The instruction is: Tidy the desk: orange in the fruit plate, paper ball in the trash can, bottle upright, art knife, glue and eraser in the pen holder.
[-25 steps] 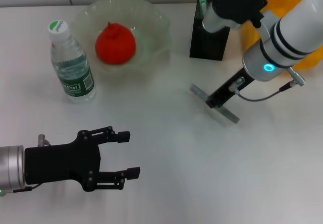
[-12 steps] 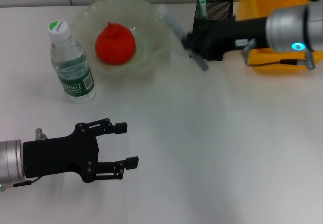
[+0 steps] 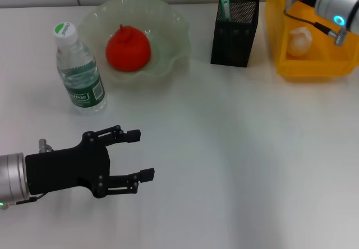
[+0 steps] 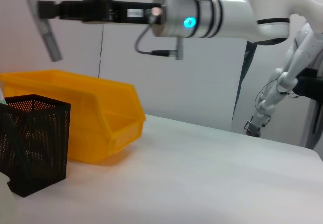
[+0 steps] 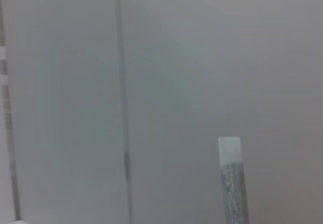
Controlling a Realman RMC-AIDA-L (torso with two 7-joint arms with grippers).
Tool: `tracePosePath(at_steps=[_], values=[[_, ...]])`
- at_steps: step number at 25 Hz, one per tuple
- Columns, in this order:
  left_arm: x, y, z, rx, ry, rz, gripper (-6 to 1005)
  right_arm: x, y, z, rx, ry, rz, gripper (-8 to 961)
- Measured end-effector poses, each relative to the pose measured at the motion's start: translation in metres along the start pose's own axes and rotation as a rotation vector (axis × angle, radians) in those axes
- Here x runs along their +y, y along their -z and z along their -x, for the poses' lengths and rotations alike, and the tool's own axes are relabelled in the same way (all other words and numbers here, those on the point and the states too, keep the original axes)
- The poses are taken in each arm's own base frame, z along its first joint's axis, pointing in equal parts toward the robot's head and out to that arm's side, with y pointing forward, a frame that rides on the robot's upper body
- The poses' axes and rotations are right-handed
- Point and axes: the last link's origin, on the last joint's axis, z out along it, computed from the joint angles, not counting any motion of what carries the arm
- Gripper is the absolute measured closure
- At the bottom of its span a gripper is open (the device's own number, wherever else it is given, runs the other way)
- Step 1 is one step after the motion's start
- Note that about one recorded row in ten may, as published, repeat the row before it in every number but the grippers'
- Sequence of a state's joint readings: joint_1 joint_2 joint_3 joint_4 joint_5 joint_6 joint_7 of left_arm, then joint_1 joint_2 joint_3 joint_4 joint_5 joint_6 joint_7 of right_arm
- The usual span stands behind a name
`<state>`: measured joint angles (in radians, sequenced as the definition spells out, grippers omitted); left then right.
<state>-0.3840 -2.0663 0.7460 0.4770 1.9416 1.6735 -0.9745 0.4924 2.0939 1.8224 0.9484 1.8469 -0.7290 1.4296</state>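
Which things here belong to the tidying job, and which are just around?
Job items:
orange in the fruit plate
bottle, upright
glue in the pen holder
art knife, held above the pen holder by the right gripper
paper ball in the trash can

Just around:
left gripper, open, low over the desk

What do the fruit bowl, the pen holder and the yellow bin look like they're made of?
Fruit bowl: probably glass, pale green and translucent, with a wavy rim the desk shows through. Pen holder: black metal mesh, likely; fine holes show across its walls. Yellow bin: plastic, by its smooth, opaque, evenly coloured moulded walls.
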Motion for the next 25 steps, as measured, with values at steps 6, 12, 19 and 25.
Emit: tracePosePath(at_steps=[6, 12, 19, 25], values=[[-0.003, -0.001, 0.0, 0.023, 0.029, -0.029, 152, -0.005, -0.023, -0.006, 0.059, 0.017, -0.097, 827], [-0.007, 0.002, -0.001, 0.041, 0.032, -0.066, 152, -0.006, -0.027, -0.014, 0.098, 0.072, -0.136, 828], [-0.008, 0.002, -0.002, 0.06, 0.066, -0.08, 152, -0.005, -0.028, -0.016, 0.108, 0.115, -0.135, 828], [-0.014, 0.003, 0.0, 0.07, 0.14, -0.12, 152, -0.002, -0.03, -0.02, 0.126, 0.131, -0.139, 828]])
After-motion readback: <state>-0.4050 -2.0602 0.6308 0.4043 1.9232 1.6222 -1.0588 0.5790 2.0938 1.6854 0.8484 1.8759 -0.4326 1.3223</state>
